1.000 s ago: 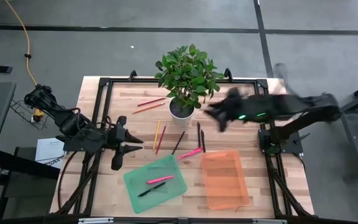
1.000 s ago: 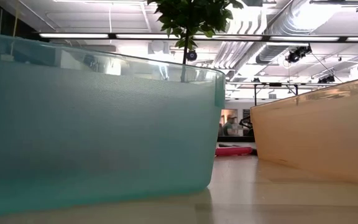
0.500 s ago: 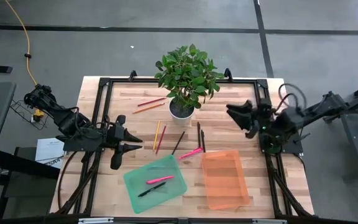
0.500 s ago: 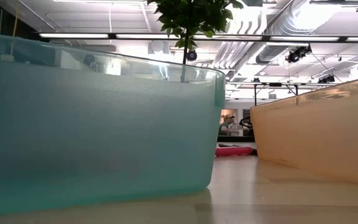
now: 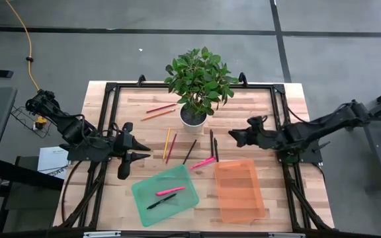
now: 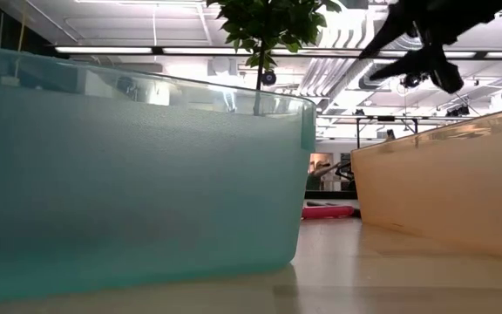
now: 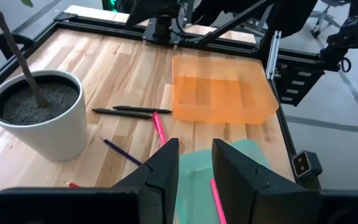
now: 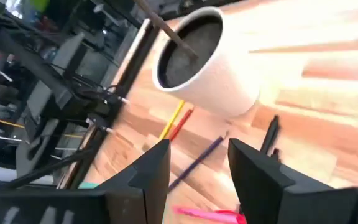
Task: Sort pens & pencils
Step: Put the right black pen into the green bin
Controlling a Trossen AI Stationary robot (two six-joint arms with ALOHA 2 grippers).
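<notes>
Right pincer [image 5: 233, 137] open above wooden table [image 5: 256, 106].

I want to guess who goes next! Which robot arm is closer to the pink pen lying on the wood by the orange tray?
The right one, probably. The right gripper hangs open well above and to the right of the bright pink pen on the wooden table. The left gripper waits farther off, past the thin pencils.

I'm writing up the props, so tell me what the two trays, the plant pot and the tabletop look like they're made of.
Green tray and orange tray: probably translucent plastic; the wood shows through them, and in the low view their walls look frosted.
Pot: smooth white, matte, maybe ceramic or plastic; the look leaves it open.
Tabletop: light wood, with plank seams and grain, framed by black metal-looking rails.
</notes>
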